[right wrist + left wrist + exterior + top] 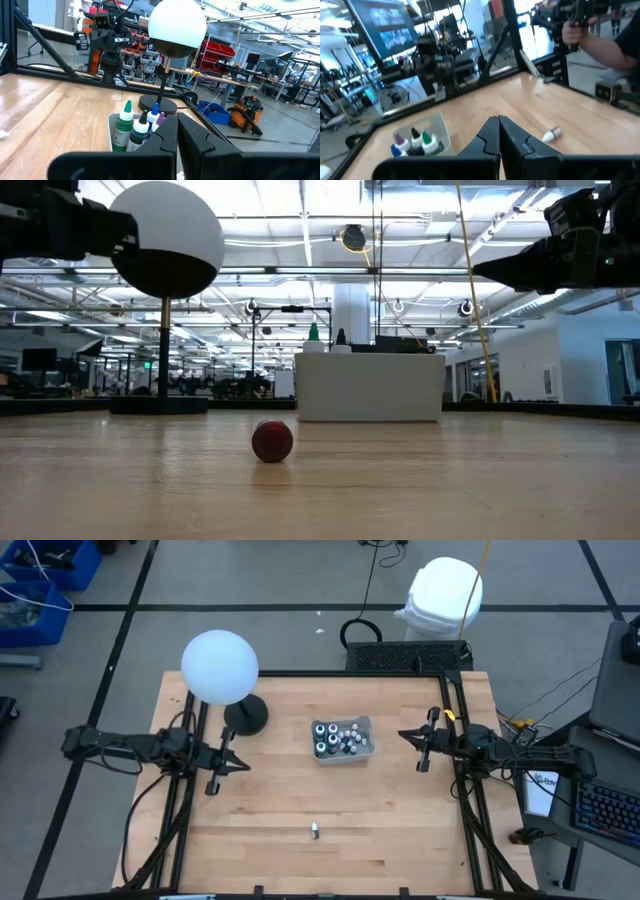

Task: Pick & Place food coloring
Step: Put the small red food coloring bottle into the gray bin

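Food coloring bottles (341, 739) stand together in a grey tray (366, 726) at the middle of the light wooden table (300, 860), and we see one more small bottle (314, 830) lying alone near the front edge. Our left gripper (216, 780) hangs clenched and empty left of the tray; our right gripper (422, 757) hangs clenched and empty to its right. A white globe lamp (220, 666) stands behind the left arm. Beyond the table we see workbenches, monitors and a person's hand (572, 31).
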Robot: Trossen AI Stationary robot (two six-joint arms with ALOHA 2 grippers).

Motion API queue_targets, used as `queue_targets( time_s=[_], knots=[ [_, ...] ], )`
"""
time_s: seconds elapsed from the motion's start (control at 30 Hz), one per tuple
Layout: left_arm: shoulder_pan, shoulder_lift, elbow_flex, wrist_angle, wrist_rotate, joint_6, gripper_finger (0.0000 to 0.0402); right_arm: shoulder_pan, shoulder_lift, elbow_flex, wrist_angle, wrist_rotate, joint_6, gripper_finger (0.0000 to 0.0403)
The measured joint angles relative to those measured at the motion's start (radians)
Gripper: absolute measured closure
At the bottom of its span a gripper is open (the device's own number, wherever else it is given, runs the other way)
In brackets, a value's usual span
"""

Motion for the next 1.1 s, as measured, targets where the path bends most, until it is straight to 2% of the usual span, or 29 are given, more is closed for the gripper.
queue_targets(
  time_s=[0.23, 0.43, 0.73, 0.9, 1.1],
  knots=[
    [0.023, -0.025, -0.001, -0.079, 0.001, 0.008, 0.0399, 0.000, 0.000, 0.000, 0.001, 0.000, -0.001, 0.0403],
    [0.040, -0.025, -0.104, 0.056, 0.002, 0.001, 0.0399, 0.000, 0.000, 0.000, -0.011, 0.000, 0.022, 0.0403],
    [0.049, -0.023, -0.108, 0.078, -0.005, -0.048, 0.0392, 0.000, 0.000, 0.000, -0.047, -0.001, 0.094, 0.0403],
    [0.049, -0.023, -0.108, 0.078, -0.090, -0.050, 0.0398, 0.000, 0.000, 0.000, -0.077, -0.001, 0.129, 0.0403],
    [0.049, -0.023, -0.108, 0.078, -0.197, -0.141, 0.0370, 0.000, 0.000, 0.000, -0.102, -0.001, 0.207, 0.0403]
  ],
)
